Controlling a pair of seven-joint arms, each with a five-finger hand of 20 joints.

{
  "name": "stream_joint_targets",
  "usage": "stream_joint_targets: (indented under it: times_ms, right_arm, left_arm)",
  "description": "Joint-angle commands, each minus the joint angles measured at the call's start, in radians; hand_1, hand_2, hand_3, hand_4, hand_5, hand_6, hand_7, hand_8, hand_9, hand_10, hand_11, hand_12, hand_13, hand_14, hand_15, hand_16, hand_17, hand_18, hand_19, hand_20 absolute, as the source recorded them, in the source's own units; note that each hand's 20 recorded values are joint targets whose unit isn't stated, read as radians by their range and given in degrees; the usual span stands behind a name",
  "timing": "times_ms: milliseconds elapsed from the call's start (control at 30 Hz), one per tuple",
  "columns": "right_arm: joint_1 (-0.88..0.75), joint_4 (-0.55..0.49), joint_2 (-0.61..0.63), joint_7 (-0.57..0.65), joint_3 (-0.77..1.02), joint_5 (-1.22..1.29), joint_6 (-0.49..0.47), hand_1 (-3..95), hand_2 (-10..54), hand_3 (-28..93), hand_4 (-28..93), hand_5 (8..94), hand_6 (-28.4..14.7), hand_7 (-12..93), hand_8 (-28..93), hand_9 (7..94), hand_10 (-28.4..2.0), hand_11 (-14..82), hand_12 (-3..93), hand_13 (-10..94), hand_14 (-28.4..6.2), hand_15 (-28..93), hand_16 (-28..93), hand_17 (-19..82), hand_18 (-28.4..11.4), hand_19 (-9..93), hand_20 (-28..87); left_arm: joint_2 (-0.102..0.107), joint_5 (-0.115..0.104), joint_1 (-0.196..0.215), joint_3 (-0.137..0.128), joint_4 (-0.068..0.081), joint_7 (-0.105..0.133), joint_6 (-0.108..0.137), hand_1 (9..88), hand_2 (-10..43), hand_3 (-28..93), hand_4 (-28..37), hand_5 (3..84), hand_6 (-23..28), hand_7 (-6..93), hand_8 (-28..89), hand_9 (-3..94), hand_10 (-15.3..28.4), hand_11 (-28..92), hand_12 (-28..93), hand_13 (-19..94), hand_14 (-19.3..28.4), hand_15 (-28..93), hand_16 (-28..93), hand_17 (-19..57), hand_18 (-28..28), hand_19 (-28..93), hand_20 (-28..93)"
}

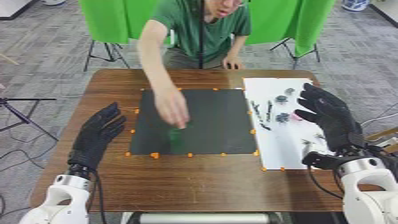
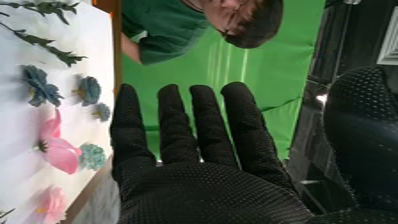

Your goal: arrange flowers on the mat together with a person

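Note:
In the head view my left hand (image 1: 96, 136) is held open over the table's left side, beside the dark mat (image 1: 213, 110). My right hand (image 1: 330, 117) is open above the white sheet's right edge; in the right wrist view the right hand (image 2: 195, 185) has straight fingers and holds nothing. A person's hand (image 1: 171, 106) reaches over the dark mat, with something green (image 1: 176, 137) below its fingertips. Blue-grey flowers (image 1: 282, 117) and leafy stems (image 1: 259, 114) lie on the white sheet (image 1: 280, 150). The right wrist view gives a pink flower (image 2: 58, 150) and a dark blue flower (image 2: 40, 86).
Orange markers (image 1: 155, 155) line the mat and sheet. The brown table (image 1: 195, 187) extends in front of the mat. The person's other hand (image 1: 232, 62) is at the table's far edge. A green backdrop (image 1: 111, 20) hangs behind.

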Motion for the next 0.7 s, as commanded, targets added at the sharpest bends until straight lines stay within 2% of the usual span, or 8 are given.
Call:
stream_joint_targets:
  times_ms: [33,67,267,333,400,467,700]
  right_arm:
    - [-0.005,0.001,0.005,0.01,0.001,-0.011,0.006,18.9,0.7,86,-27,32.2,-4.9,17,-11,29.6,-12.3,11.0,19.3,27,-11.1,5,30,5,-21.4,37,19]
    - [-0.043,-0.012,-0.037,0.002,0.06,-0.011,-0.053,18.9,0.7,86,-27,32.2,-4.9,17,-11,29.7,-12.3,11.0,19.3,27,-11.1,5,30,5,-21.5,37,19]
    - [-0.021,-0.006,-0.005,0.002,0.025,-0.016,-0.006,18.9,0.8,86,-27,32.6,-4.9,18,-11,30.7,-12.5,11.3,19.2,27,-11.0,5,30,5,-21.5,37,19]
    - [-0.015,-0.005,0.011,0.0,0.005,-0.036,0.036,19.1,0.7,86,-27,33.0,-5.0,18,-11,31.5,-12.5,11.7,19.3,28,-11.2,6,30,6,-21.5,37,19]
    - [-0.005,-0.001,0.023,0.002,-0.011,-0.066,0.061,19.8,-0.1,86,-27,33.9,-5.2,19,-12,33.2,-12.8,13.8,19.1,30,-11.1,10,28,6,-21.3,40,20]
    - [-0.013,-0.008,0.014,0.008,0.008,-0.085,0.033,20.6,-1.3,87,-27,34.2,-5.2,19,-12,34.0,-12.8,15.6,18.8,31,-11.0,14,25,7,-21.3,41,20]
    - [0.019,0.001,0.033,0.019,-0.022,-0.095,0.053,21.9,-3.2,86,-28,34.5,-5.4,20,-13,35.0,-12.9,16.7,18.7,32,-10.8,19,24,8,-21.0,43,20]
  left_arm:
    - [-0.002,0.001,0.011,0.002,0.011,-0.005,-0.013,27.6,-2.2,69,-28.3,31.0,4.1,20.2,-11,21.4,11.4,26,12,22,14.2,24,-2,-9.3,21.5,45,2]
    - [-0.003,0.001,0.013,0.002,0.01,-0.005,-0.012,27.7,-2.2,69,-28.3,31.0,4.1,20.1,-11,21.3,11.4,26,12,22,14.2,23,-2,-9.3,21.5,45,2]
    - [-0.005,0.004,0.013,0.001,0.01,-0.004,-0.013,27.6,-2.2,69,-28.3,31.0,4.1,20.0,-11,21.4,11.3,26,12,22,14.2,24,-2,-9.3,21.5,45,2]
    - [-0.009,0.007,0.011,-0.001,0.011,-0.006,-0.015,27.6,-2.1,69,-28.3,31.0,4.0,20.1,-11,21.4,11.4,26,12,22,14.2,24,-2,-9.3,21.5,45,2]
    - [-0.011,0.007,0.012,-0.002,0.01,-0.005,-0.016,27.7,-2.1,69,-28.3,31.0,4.0,20.2,-11,21.3,11.4,26,12,22,14.2,24,-2,-9.3,21.5,45,2]
    - [-0.01,0.007,0.009,0.0,0.011,-0.009,-0.012,27.6,-2.2,69,-28.3,31.0,4.0,20.2,-11,21.4,11.4,26,12,22,14.2,24,-2,-9.3,21.5,45,3]
    - [-0.01,0.005,0.002,0.001,0.013,-0.012,-0.01,27.6,-2.2,69,-28.3,31.0,4.0,20.2,-11,21.4,11.3,26,12,22,14.2,24,-2,-9.3,21.5,45,2]
